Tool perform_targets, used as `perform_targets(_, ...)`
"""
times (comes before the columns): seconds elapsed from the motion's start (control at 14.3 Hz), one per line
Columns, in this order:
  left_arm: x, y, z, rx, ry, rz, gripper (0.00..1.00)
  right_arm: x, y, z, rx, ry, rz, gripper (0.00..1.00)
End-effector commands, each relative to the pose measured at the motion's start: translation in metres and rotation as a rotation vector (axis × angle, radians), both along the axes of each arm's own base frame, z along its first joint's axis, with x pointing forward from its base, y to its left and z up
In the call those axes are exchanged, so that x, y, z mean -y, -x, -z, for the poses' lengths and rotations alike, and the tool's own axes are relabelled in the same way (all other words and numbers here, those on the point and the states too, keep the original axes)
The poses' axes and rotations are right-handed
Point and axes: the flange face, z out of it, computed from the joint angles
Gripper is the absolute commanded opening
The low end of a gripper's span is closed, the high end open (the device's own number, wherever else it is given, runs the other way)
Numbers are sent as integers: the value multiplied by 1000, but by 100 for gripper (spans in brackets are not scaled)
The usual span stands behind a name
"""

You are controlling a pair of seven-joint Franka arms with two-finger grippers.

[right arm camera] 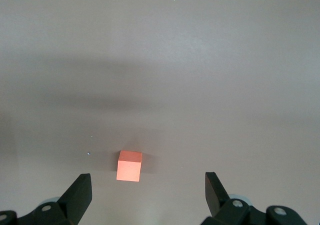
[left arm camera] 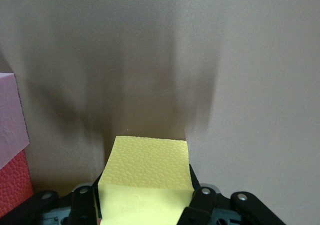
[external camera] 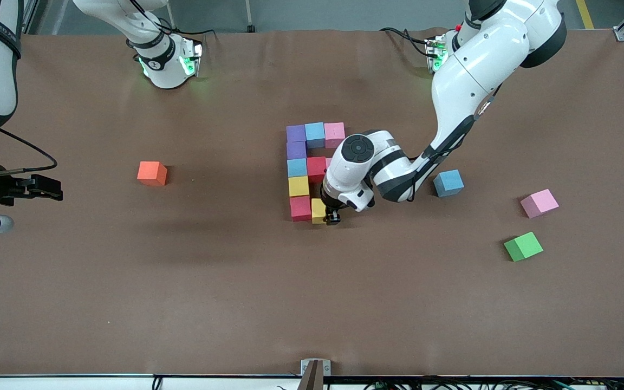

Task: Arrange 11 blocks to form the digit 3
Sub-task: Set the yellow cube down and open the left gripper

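The digit 3 (external camera: 297,168) stands partly built mid-table: a column of purple, purple, light blue, yellow and red blocks, a top bar with light blue and pink, and a red block (external camera: 316,168) in the middle bar. My left gripper (external camera: 332,216) is shut on a yellow block (external camera: 318,210), low against the bottom red block (external camera: 300,208). In the left wrist view the yellow block (left arm camera: 147,160) fills the gripper (left arm camera: 145,185). My right gripper (external camera: 46,187) waits open at the right arm's end. Its wrist view shows the gripper (right arm camera: 149,185) with nothing between the fingers.
Loose blocks lie toward the left arm's end: light blue (external camera: 448,182), pink (external camera: 539,203) and green (external camera: 523,246). An orange cube (external camera: 152,173) sits alone toward the right arm's end, also seen as the orange cube (right arm camera: 129,166) under the right wrist. The left forearm hangs over the middle bar.
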Motion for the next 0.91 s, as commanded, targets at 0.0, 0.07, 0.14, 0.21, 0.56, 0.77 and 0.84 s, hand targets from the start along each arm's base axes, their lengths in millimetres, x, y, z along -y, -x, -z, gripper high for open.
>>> perform_targets(0.0,5,4,10,-1,-11,-96,8,17,17,-4,-72,-35,36,100)
perform_targets(0.07,5,5,11,-1,-13,-94,8,14,17,-4,-74,-37,32,100)
perform_targets(0.14,5,6,12,-1,-16,-92,8,12,17,-3,-74,-36,29,100)
perform_targets(0.21,5,6,12,-1,-19,-89,8,15,16,-3,-66,-37,33,100)
perform_targets(0.56,7,17,22,-27,-74,-71,8,26,13,-4,-38,-47,45,100)
perform_targets(0.77,12,21,22,-33,-73,-68,8,29,18,-13,-16,-60,45,100)
perform_targets(0.84,12,21,22,-34,-72,-68,8,30,20,-13,-15,-69,46,100)
